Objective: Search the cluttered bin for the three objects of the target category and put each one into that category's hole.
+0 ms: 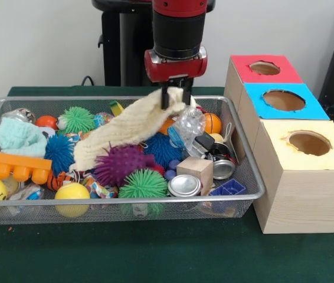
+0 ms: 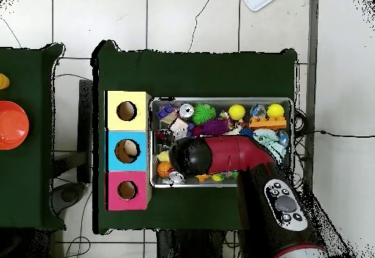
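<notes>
Front view: could drop or drag the cloth (image 1: 125, 127), since only one end is pinched and the rest trails over spiky balls (image 1: 120, 165) in the bin (image 1: 246, 177). Fingers (image 1: 167, 95) partly closed on it. Pointing straight down over the bin's back. Maybe a dotted piece (image 1: 101, 119) behind.

Overhead view: arm (image 2: 227, 156) stretched across the bin toward the boxes (image 2: 127, 151), hiding the fingers.
</notes>
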You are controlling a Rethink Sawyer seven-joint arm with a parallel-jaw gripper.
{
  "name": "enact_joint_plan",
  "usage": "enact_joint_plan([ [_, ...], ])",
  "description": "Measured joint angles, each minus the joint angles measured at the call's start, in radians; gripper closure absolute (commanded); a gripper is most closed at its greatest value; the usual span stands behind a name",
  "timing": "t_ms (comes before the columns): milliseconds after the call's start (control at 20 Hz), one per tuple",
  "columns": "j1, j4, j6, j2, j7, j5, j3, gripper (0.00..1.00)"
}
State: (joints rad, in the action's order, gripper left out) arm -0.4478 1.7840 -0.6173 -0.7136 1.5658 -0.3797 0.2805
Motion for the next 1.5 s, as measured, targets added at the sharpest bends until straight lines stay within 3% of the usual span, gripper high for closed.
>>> enact_joint_plan([
  [900,-0.007,-0.03,-0.029,-0.009,0.0,0.0,-0.01,0.0],
  [1500,-0.047,-0.204,-0.135,-0.01,0.0,-0.004,0.001,0.0],
])
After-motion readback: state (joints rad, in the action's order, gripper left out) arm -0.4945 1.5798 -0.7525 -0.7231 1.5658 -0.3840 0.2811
